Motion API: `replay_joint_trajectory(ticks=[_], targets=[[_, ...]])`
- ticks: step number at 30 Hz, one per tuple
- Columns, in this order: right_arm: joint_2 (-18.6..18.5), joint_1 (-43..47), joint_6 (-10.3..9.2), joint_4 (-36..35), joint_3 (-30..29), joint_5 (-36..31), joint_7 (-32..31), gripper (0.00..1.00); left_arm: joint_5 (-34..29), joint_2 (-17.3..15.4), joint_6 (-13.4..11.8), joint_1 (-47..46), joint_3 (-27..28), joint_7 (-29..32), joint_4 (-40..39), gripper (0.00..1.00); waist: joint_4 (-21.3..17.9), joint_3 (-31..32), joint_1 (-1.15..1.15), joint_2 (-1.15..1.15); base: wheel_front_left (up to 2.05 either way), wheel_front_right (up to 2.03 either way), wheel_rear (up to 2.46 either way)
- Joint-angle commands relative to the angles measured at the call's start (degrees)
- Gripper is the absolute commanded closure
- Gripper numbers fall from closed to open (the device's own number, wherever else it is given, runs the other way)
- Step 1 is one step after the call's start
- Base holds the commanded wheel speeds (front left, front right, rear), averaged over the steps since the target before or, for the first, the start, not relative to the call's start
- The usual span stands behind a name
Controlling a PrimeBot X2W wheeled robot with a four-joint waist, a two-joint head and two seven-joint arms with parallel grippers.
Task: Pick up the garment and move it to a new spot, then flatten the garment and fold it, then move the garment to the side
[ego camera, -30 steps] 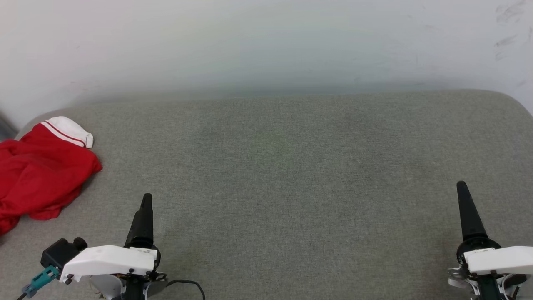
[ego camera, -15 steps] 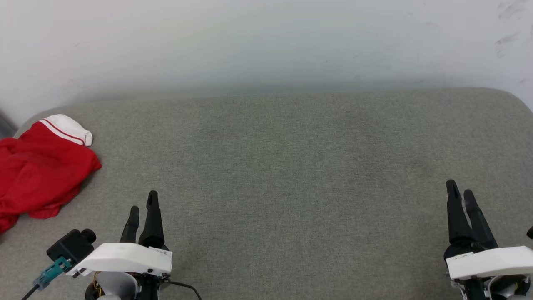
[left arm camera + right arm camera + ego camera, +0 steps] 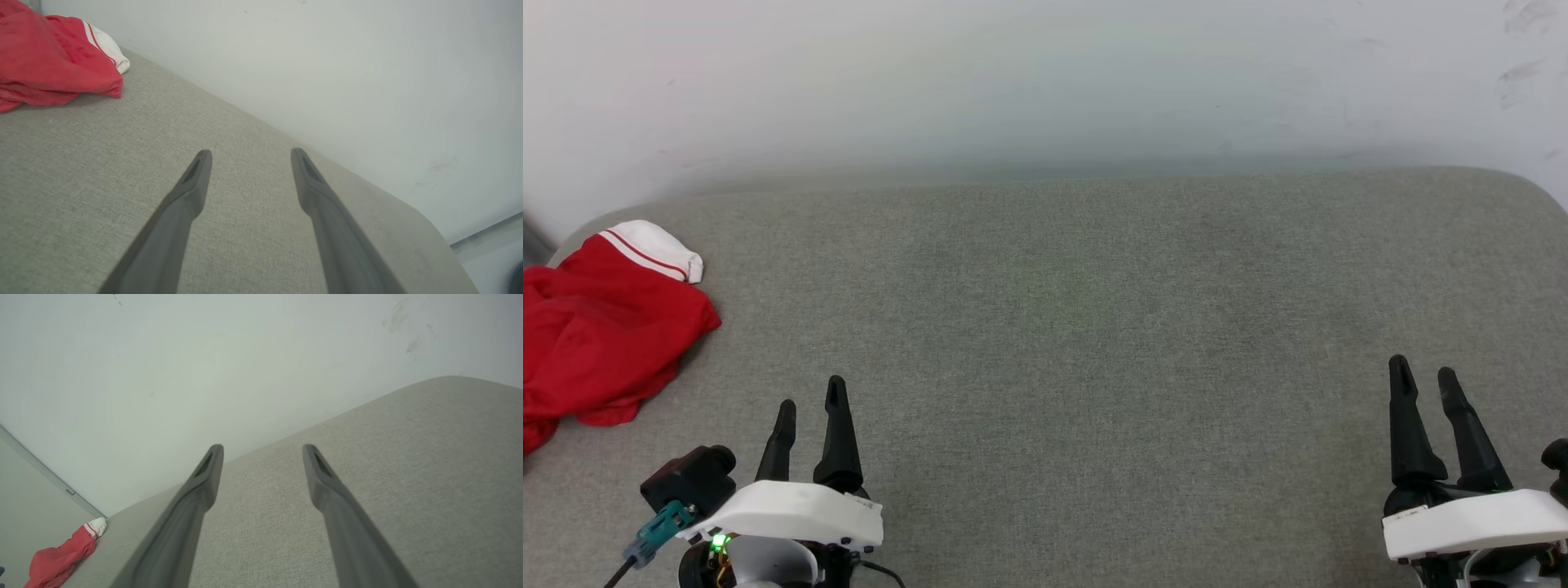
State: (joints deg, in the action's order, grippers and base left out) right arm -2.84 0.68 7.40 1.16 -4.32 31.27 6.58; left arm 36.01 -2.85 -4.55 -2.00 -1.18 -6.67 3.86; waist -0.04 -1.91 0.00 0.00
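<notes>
Just one garment [image 3: 605, 327], seemingly crumpled; left tool [image 3: 810, 393] and right tool [image 3: 1422, 366], two altogether, gape empty.

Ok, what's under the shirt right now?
The shirt lies crumpled on the grey cushion, which shows along its near and right edges. Its white sleeve sits at the far side. Anything beneath the heap is covered.

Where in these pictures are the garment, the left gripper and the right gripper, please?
garment [image 3: 605, 327]: head view, middle of its red body.
left gripper [image 3: 810, 392]: head view, midway between its fingertips.
right gripper [image 3: 1422, 366]: head view, midway between its fingertips.
</notes>
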Motion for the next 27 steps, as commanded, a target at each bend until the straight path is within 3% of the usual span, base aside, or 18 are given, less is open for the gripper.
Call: replay_joint_trajectory(ticks=[1,27], targets=[[-0.1,0.1,0.12,-1.2,0.1,-2.1,0.6,0.00,-2.1,-0.5,-0.1,0.0,-0.2,-0.6,-0.9,0.00,0.0,0.0,0.00,0.00,0.00,0.00,0.00],[-0.1,2.6,0.13,-4.2,0.4,-17.6,4.5,0.00,-17.7,-1.2,-0.9,1.5,-3.3,-4.4,-2.9,0.00,0.5,-0.7,0.00,0.00,0.00,0.00,0.00]])
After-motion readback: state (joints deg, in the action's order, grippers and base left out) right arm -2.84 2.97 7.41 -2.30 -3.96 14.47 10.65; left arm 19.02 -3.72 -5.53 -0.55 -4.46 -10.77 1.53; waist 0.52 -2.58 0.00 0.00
